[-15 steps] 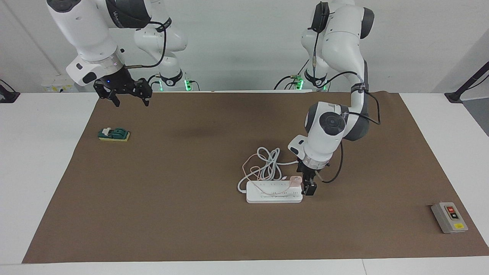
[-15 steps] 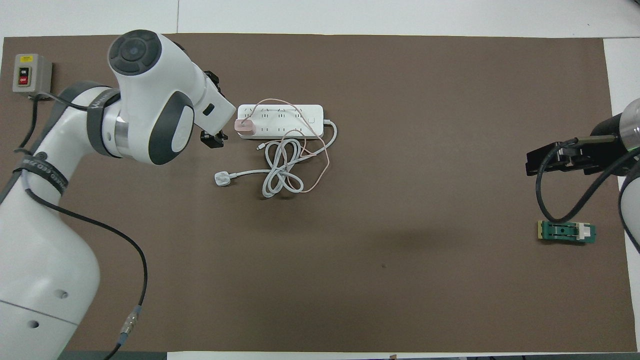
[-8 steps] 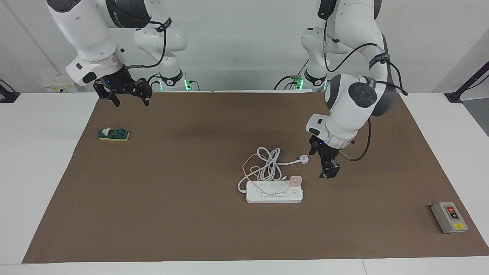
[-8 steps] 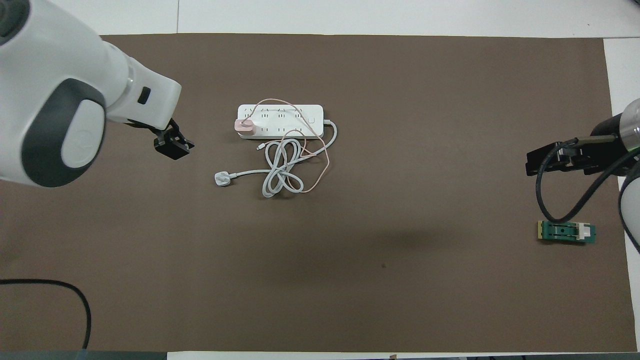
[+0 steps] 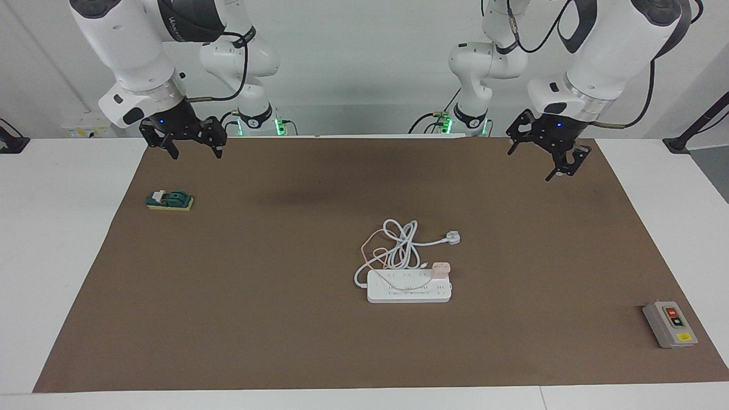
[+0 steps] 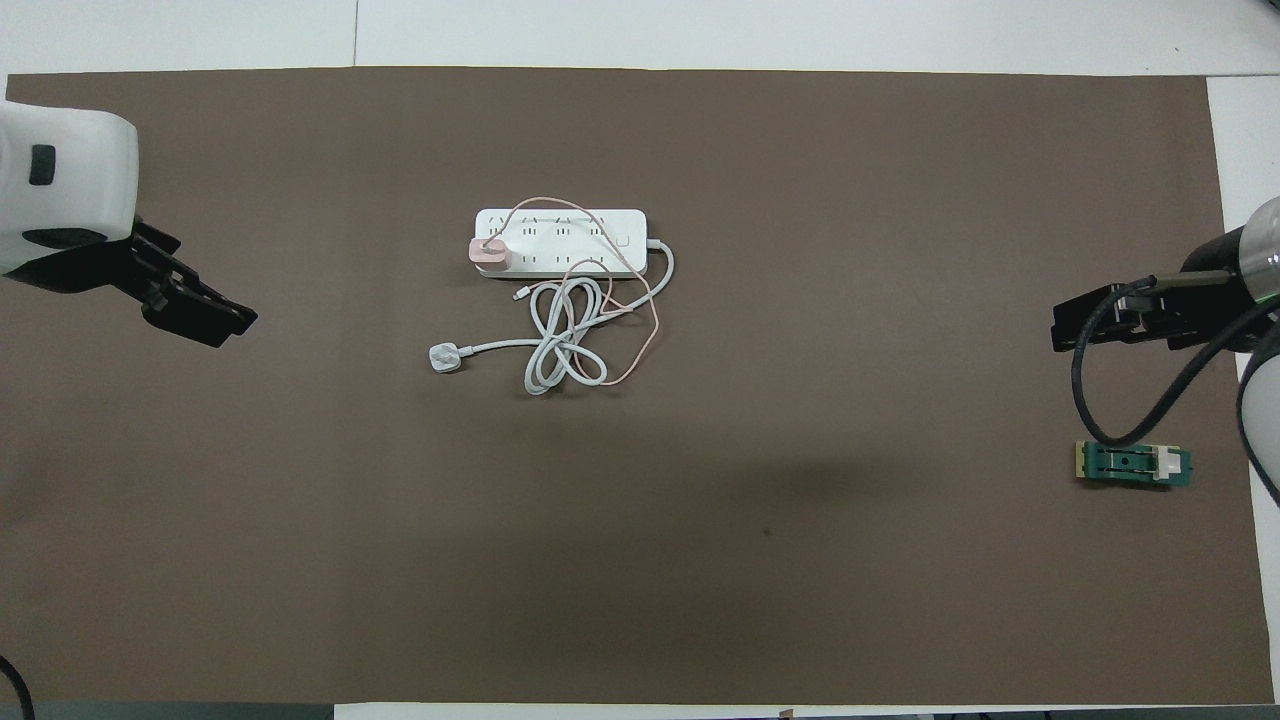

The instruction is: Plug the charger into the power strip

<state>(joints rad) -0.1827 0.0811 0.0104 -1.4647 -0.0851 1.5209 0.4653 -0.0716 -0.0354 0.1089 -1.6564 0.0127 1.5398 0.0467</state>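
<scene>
The pale pink charger (image 5: 441, 267) sits on the white power strip (image 5: 398, 293) at the strip's end toward the left arm; no prongs show. In the overhead view the charger (image 6: 490, 253) stands on the strip (image 6: 600, 225), and its thin pink cable (image 6: 640, 340) loops over the strip and its coiled white cord (image 6: 560, 350). My left gripper (image 5: 538, 156) is open, empty and raised over the brown mat toward the left arm's end, well away from the strip; it also shows in the overhead view (image 6: 190, 305). My right gripper (image 5: 195, 151) waits open and raised over the mat toward the right arm's end.
A white three-pin plug (image 5: 453, 237) lies on the mat beside the cord, nearer to the robots than the strip. A grey button box (image 5: 670, 323) sits at the left arm's end. A green-and-yellow block (image 5: 170, 200) lies toward the right arm's end.
My left gripper has drawn away from the charger, risen and swung back toward the left arm's end. The charger stays on the strip. The right arm has not moved.
</scene>
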